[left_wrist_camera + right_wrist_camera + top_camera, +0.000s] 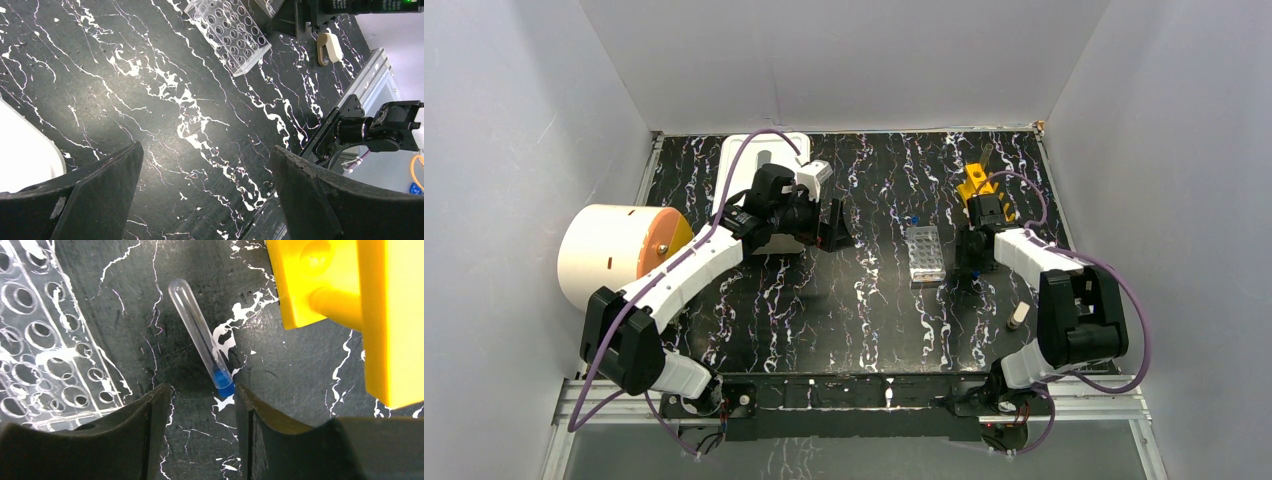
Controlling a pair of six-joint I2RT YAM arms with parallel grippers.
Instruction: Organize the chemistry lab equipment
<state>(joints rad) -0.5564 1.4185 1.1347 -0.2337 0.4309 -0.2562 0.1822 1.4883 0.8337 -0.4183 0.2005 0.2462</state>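
Top external view: the black marbled table [844, 310] carries everything, with a big cream cylinder [609, 255] at its left edge, well behind and to the outside of the left gripper [832, 228]. A white tray [744, 160] sits just beside that gripper; in the left wrist view its corner shows next to one finger [95, 195]. The left jaws stand wide apart with only bare tabletop between them.

The yellow tube rack [350, 305] lies just ahead of the right gripper [200, 410], off to one side of its opening. The clear holed rack [45, 340] lies just off the other side. The right jaws are parted and hold nothing. A blue-capped vial [202, 340] lies flat just ahead of their gap, cap end toward the fingertips and close by one tip; whether it touches cannot be told. A small cream piece [1018, 316] lies well behind the right jaws, near that arm's elbow.
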